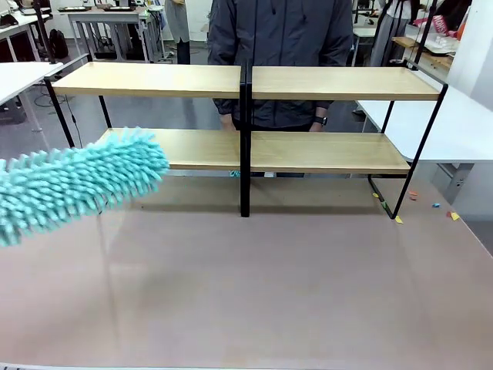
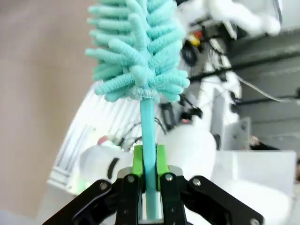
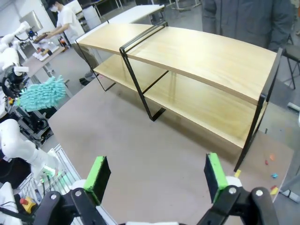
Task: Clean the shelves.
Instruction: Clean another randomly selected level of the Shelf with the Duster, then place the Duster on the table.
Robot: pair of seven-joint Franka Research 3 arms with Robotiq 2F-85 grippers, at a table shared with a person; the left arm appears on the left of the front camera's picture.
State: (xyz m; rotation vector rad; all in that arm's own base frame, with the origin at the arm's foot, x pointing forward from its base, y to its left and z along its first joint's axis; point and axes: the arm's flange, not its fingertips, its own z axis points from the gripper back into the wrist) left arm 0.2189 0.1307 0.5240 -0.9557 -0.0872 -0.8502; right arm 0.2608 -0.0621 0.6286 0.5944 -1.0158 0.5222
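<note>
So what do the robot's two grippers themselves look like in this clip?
Both are black two-finger grippers with bright green pads. The left gripper shows black linkage arms joined by silver bolts, its pads narrow green strips. The right gripper has chunkier green pads on black fingers, also with silver bolts at the joints.

This looks like a robot lab. White robot arms (image 3: 18,140) stand by a big tabletop (image 1: 269,293), with more tables (image 1: 23,73) and people working behind.
</note>
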